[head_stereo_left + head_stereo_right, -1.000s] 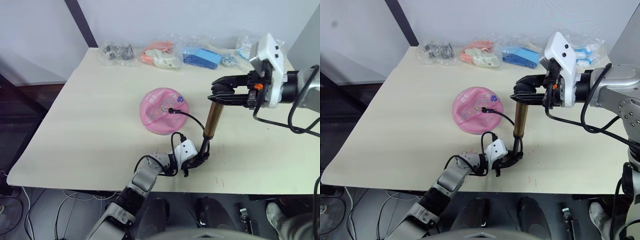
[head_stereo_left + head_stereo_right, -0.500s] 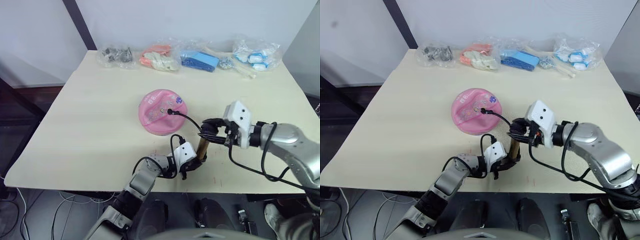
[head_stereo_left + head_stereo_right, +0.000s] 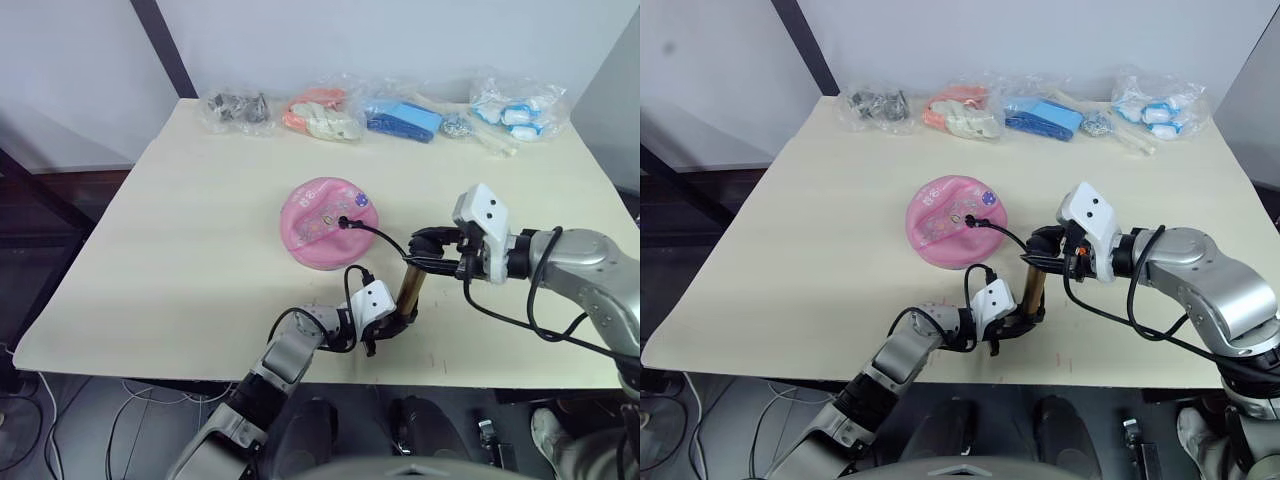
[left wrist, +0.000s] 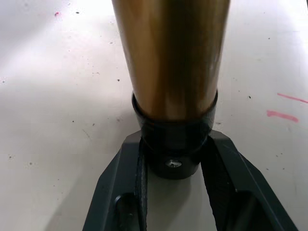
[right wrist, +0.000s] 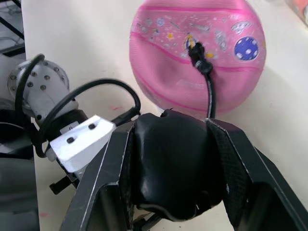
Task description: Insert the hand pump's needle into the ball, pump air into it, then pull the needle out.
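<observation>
My right gripper [image 3: 428,250] clamps the black T-handle of the slim gold-bronze hand pump [image 3: 408,287]; my left gripper [image 3: 392,325] pinches its base cap. Needle [image 5: 194,48] sits in the caved-in pink rubber ball [image 3: 327,220] beside it; an off-axis stroke could yank it out

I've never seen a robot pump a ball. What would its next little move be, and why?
Probably another handle stroke. The needle sits in the ball, which looks caved in; the left gripper clamps the hand pump base, and the right gripper holds the handle.
</observation>
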`<control>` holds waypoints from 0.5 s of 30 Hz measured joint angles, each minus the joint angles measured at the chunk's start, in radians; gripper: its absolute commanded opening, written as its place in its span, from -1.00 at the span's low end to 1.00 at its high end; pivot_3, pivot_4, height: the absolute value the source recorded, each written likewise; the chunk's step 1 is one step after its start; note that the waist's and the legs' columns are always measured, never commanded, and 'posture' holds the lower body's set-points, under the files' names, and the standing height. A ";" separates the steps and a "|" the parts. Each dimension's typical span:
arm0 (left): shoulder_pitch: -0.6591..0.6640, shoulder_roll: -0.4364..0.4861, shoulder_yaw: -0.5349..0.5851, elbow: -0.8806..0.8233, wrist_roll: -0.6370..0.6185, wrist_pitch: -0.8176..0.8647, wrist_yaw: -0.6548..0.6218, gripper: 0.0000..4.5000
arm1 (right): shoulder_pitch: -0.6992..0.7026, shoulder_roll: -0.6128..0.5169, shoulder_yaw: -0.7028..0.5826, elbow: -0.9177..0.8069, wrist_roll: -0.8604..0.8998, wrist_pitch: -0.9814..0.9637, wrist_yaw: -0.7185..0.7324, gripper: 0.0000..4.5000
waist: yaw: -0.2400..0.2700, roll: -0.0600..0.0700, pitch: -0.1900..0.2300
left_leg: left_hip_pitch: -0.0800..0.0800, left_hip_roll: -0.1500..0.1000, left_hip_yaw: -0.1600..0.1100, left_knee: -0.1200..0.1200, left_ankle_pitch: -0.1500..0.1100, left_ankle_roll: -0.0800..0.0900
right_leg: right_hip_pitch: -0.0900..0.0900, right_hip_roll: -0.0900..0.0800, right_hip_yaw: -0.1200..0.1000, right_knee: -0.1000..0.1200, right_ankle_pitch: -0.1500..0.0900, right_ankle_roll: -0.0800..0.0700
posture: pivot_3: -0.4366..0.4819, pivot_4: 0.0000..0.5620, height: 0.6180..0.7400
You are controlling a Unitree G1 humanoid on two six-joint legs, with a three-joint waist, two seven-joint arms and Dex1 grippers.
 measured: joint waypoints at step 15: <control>0.029 0.028 -0.001 -0.009 -0.005 -0.074 -0.003 -0.52 | -0.243 -0.168 -0.191 -0.032 0.259 0.155 0.040 -0.26 | 0.000 0.004 0.009 | -0.005 0.000 0.003 0.005 0.000 0.000 | -0.004 -0.001 0.004 0.001 0.001 0.002 | -0.05 -0.47 1.00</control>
